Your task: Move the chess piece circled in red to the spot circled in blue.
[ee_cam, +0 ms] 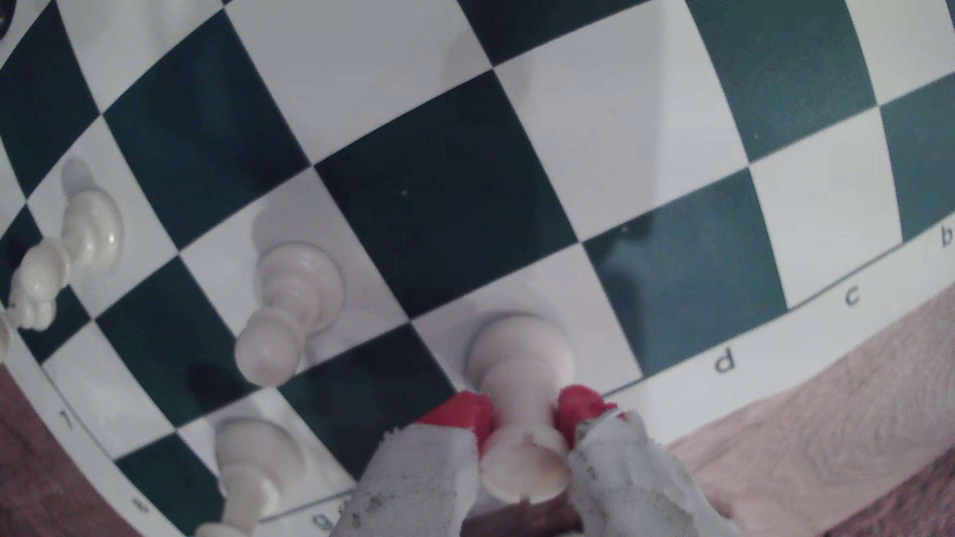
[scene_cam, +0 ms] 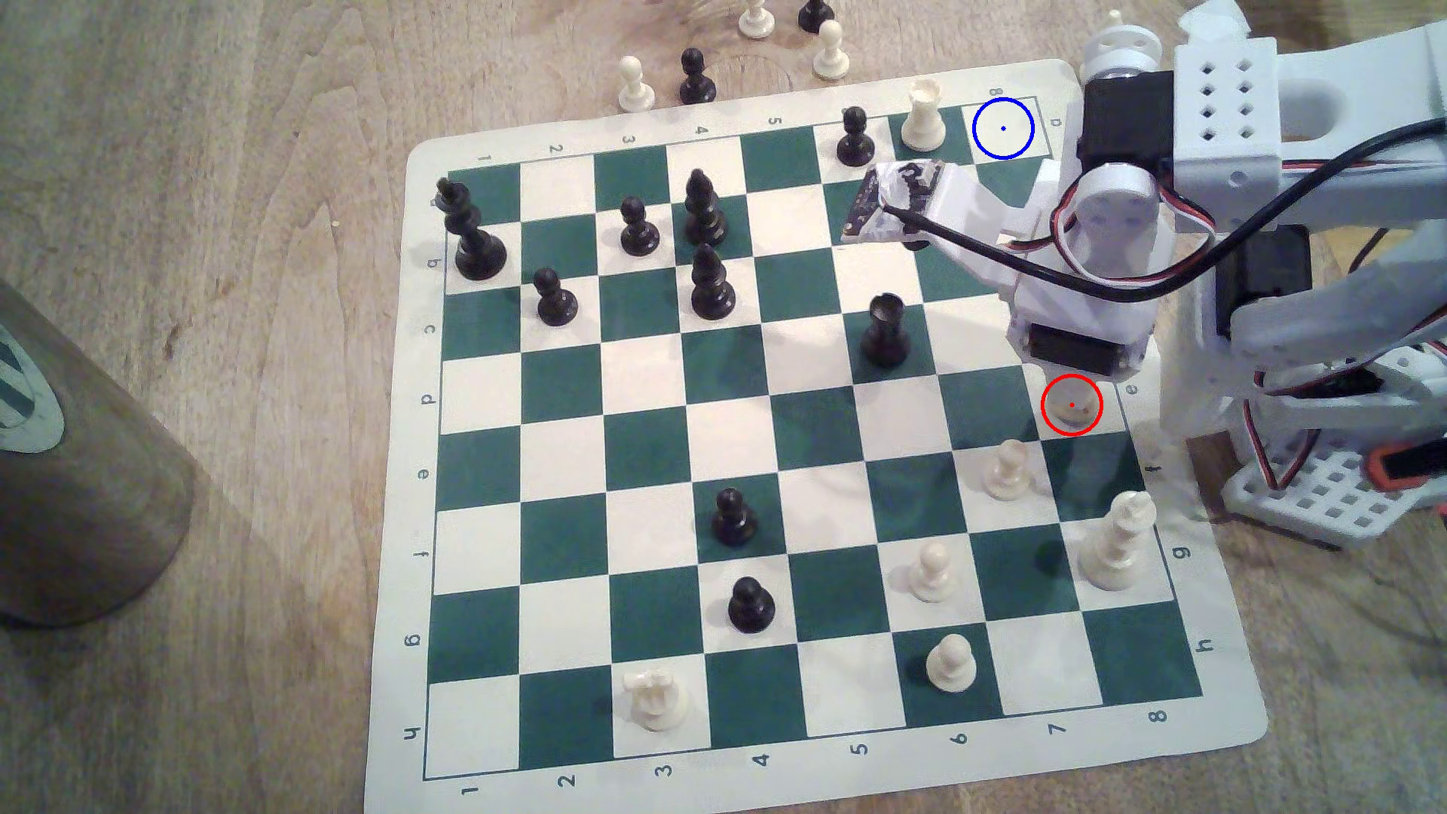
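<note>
The green-and-white board (scene_cam: 791, 743) carried edge numbers 1 to 8 and letters a to h. In the exterior view a red ring marked the cream rook (scene_cam: 1071, 407) on a white edge square by the letter e, under the arm; a blue ring (scene_cam: 1003, 128) marked the corner. The wrist view revealed the gripper (ee_cam: 524, 418), its red pads (ee_cam: 579, 408) pressed against the rook's (ee_cam: 522, 403) narrow waist, notched top nearest.

Pale wooden tabletop (scene_cam: 235, 141) with soft grey-brown grain, spread under everything. Warm, dim indoor light, gentle shadows falling across the wood. At the exterior view's left edge, a blurred brown cylindrical container (scene_cam: 70, 470) bearing a green-and-white round label, close to the camera. Same wood grain (ee_cam: 837, 428) in the wrist view.
</note>
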`<control>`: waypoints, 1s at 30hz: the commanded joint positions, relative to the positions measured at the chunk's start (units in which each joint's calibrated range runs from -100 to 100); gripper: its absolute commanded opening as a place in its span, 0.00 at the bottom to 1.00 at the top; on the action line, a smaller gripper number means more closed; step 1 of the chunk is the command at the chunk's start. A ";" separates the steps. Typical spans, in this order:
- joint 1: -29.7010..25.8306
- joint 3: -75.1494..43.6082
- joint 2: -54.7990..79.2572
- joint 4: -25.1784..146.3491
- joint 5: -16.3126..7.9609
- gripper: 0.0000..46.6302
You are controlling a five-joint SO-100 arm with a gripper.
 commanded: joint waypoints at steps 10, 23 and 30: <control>0.04 -2.71 -3.71 -0.29 -0.88 0.01; 11.07 -32.09 2.57 9.54 3.17 0.01; 23.27 -35.71 4.10 7.98 6.94 0.01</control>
